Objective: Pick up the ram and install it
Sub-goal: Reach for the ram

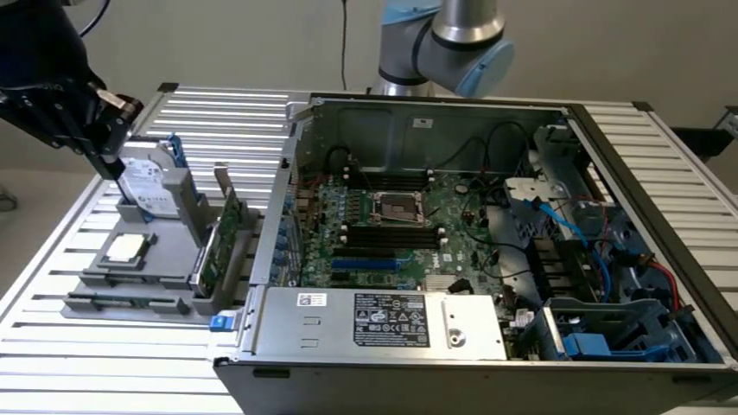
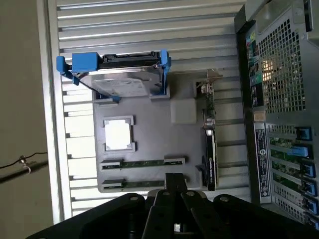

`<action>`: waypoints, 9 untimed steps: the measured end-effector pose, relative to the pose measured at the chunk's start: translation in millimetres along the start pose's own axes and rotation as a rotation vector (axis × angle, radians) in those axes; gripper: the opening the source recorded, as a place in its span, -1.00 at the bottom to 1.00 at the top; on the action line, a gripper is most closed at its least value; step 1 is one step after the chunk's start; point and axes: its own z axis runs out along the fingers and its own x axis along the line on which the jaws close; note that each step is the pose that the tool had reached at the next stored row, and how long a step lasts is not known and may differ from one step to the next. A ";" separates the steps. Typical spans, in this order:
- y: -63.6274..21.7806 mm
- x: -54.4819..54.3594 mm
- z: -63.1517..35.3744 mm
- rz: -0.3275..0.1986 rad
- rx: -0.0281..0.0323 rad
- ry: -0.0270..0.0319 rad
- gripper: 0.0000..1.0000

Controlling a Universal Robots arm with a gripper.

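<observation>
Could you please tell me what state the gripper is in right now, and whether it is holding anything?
Gripper: closed, fingers together, holding nothing; a ram stick lies in the grey tray.

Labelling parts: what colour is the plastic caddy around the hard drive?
Blue plastic caddy; best in wrist view.

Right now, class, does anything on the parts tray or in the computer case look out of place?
Nothing stands out. The ram sits straight in its holder on the grey tray; the hard drive and expansion card stand upright.
</observation>
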 end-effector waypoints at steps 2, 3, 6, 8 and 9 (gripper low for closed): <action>-3.9 6.6 1.0 0.000 0.0000 -0.0001 -0.79; -6.0 8.8 1.4 0.000 0.0001 0.0000 -0.79; -11.3 14.4 2.8 0.000 0.0000 0.0000 -0.79; -14.2 16.8 3.5 -0.001 0.0001 0.0001 -0.79; -14.9 18.1 3.8 -0.003 -0.0001 0.0003 -0.79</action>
